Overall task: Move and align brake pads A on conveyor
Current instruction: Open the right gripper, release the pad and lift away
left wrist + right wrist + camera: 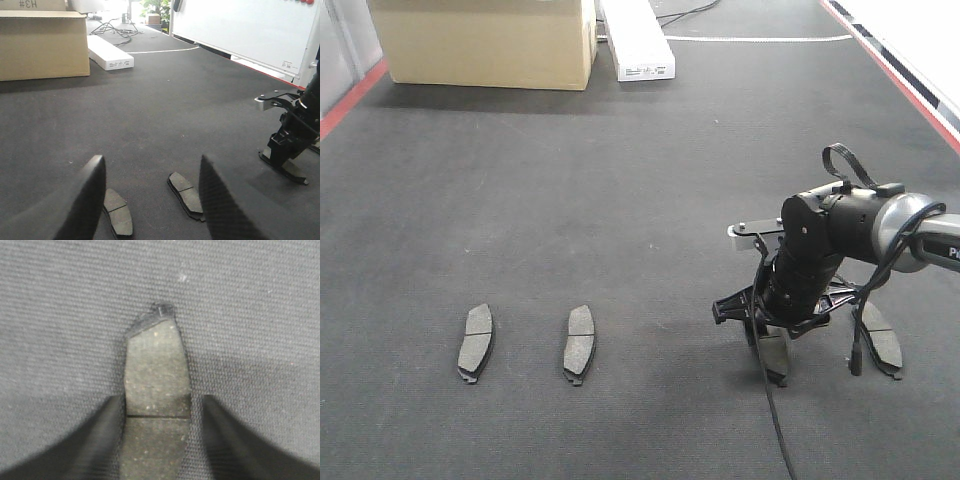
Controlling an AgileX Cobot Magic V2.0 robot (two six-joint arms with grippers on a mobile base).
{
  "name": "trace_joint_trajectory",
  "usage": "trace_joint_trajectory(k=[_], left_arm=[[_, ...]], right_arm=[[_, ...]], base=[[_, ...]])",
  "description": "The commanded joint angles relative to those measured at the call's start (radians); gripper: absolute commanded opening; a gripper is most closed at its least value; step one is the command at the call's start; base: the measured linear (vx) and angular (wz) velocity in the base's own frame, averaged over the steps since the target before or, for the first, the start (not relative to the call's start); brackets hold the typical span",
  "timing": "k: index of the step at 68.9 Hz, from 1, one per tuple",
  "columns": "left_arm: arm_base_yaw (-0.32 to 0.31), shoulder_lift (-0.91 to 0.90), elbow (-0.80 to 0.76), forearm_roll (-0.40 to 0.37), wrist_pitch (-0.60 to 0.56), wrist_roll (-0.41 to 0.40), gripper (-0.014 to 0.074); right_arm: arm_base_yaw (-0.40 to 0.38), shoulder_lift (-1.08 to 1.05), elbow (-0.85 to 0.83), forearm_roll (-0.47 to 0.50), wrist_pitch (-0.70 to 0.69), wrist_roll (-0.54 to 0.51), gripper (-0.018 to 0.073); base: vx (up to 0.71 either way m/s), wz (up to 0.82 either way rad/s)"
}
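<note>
The right end effector [772,352] stands low over the wide dark charcoal felt-like conveyor belt [620,200], its fingers apart and straddling one flat dark grey curved brake pad [156,390] that lies on the belt between them. In the right wrist view the fingers look to sit just beside the pad's long edges, neither clearly pressing it. A second pad [883,340] lies just beside this one to the right, partly hidden by the arm, and two more, the leftmost pad [476,342] and its neighbour [579,343], rest well apart to the left. The left end effector [150,200] hovers spread well back from that left pair, holding nothing.

The risk, as I judge it, is that a closing grip on such a thin plate slips and twists it out of line. A sideways nudge could also drag the felt or knock the neighbouring right pad askew
</note>
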Motion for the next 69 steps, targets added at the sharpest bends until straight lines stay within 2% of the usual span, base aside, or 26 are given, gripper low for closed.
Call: trace_joint_trajectory(k=[1,29,40,58,69], left_arm=[[-0.004,0.009,-0.025,0.008,-0.071,-0.009,0.0393],[-0.004,0.009,-0.025,0.008,-0.071,-0.009,0.0393],[-0.004,0.009,-0.025,0.008,-0.071,-0.009,0.0393],[-0.004,0.009,-0.025,0.008,-0.071,-0.009,0.0393],[-0.004,0.009,-0.025,0.008,-0.071,-0.009,0.0393]], right_arm=[[-0.005,-0.089,-0.030,-0.010,-0.011,-0.015,0.0494],[-0.005,-0.439,-0.025,-0.086,0.026,-0.014,0.0463],[-0.005,-0.591,-0.025,-0.086,0.091,-0.037,0.0449],[-0.005,-0.845,-0.025,-0.086,0.120,-0.065,0.0449],[-0.005,-0.986,0.048,-0.086,0.083,-0.092,0.0449]], base=[[0.00,0.00],[0.00,0.00],[0.00,0.00],[0.00,0.00],[0.00,0.00]])
